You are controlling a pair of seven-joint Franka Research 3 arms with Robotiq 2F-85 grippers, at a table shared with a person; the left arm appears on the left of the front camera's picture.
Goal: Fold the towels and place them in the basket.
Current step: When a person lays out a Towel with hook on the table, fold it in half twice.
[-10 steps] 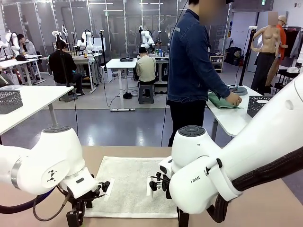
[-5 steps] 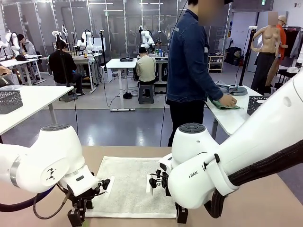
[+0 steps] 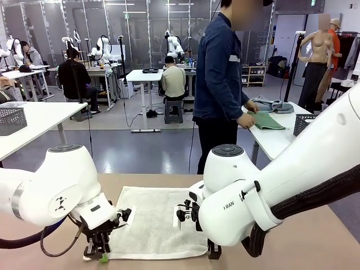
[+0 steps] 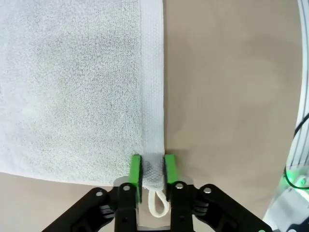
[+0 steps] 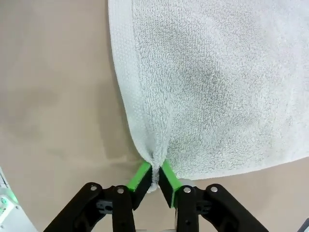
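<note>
A white towel [image 3: 157, 222] lies flat on the beige table [image 3: 315, 242] between my two arms. At its near left corner, my left gripper [image 3: 100, 253] is shut on the hem; the left wrist view shows the green pads [image 4: 136, 169] pinching the towel [image 4: 72, 87] corner and its loop. My right gripper [image 5: 154, 176] is shut on the towel [image 5: 212, 82] at the near right corner, which bunches into a fold between the pads. A person at a white side table handles a green towel [image 3: 267, 120] beside a dark mesh basket [image 3: 306, 125].
A grey cloth [image 3: 275, 105] lies on the side table beyond the green towel. Another dark mesh basket [image 3: 12, 119] sits on a white table at the left. Bare beige table surrounds the white towel on both sides.
Both grippers have shut on the white towel's near corners, and its near edge has drawn in slightly. The person has shifted left and spread the green towel.
</note>
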